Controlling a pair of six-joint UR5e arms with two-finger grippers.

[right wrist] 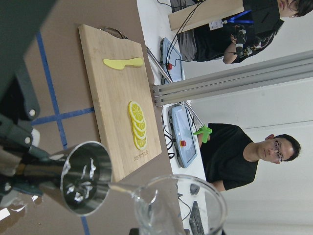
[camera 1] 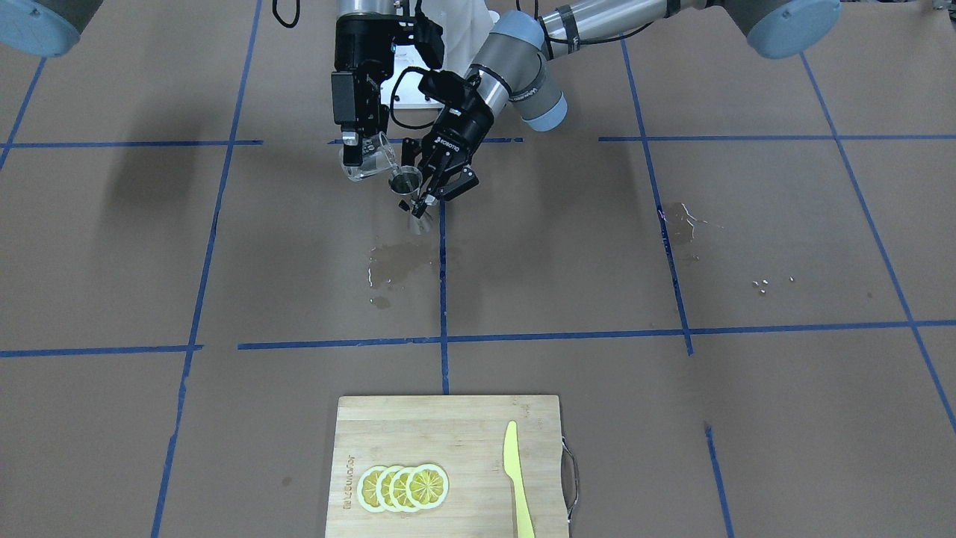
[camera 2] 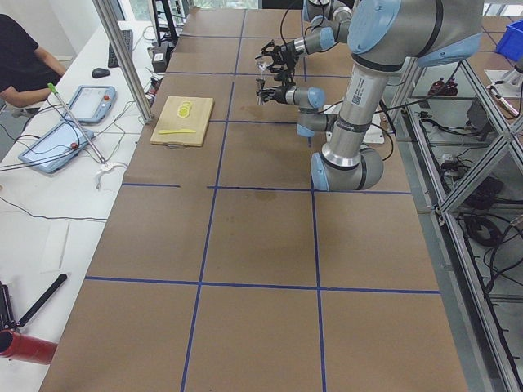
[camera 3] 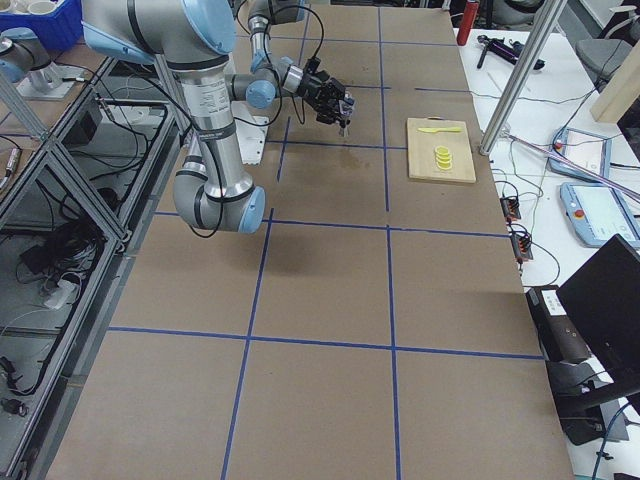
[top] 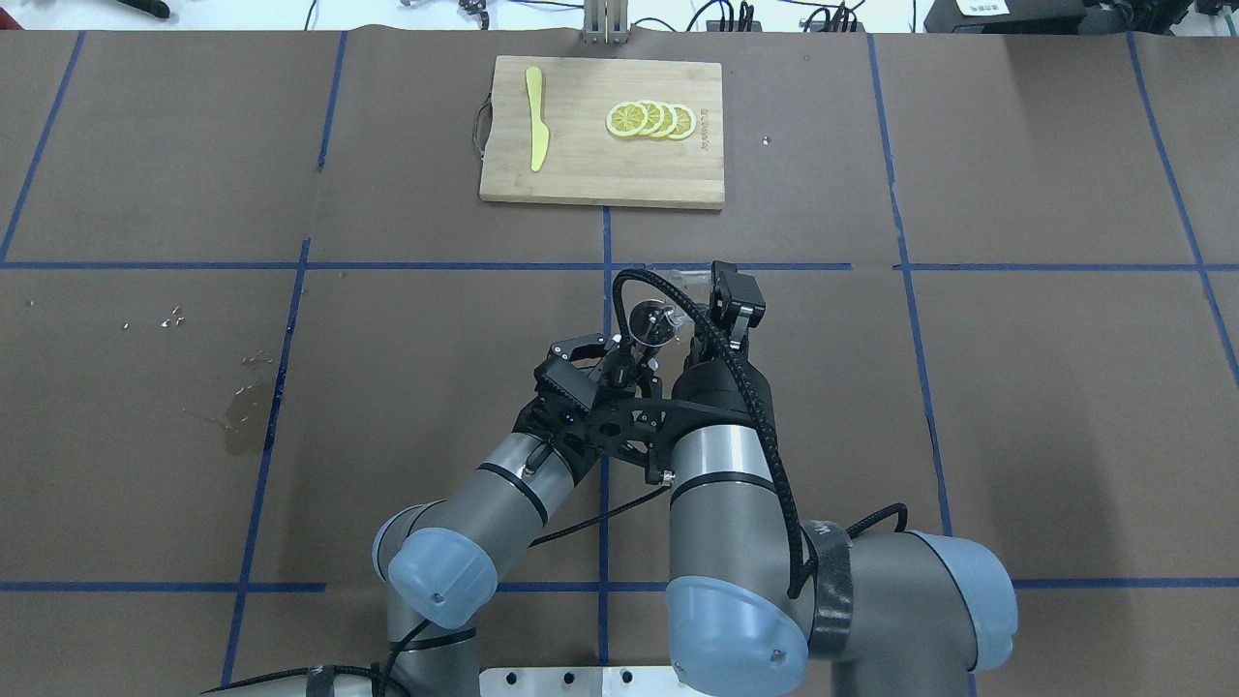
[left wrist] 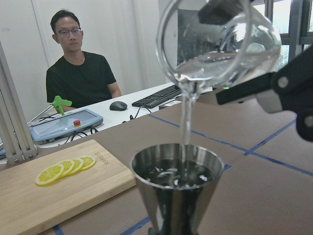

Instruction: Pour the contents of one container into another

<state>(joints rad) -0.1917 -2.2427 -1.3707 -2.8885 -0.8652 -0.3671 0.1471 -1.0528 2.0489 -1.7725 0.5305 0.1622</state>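
Pouring from glass cup (left wrist: 222, 51) into jigger (left wrist: 177, 191)

2 wrist views, close, share jigger (left wrist: 177, 188).

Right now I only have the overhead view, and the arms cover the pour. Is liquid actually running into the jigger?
Observer: Yes. The left wrist view shows a thin stream falling from the tilted glass cup into the jigger.
Reviewer: How full is it?
Observer: Liquid is pooled in the upper cone, with its surface below the rim.
Reviewer: Any spill underneath?
Observer: The front view shows a wet patch lying between the jigger, held by the left hand, and the cutting board.
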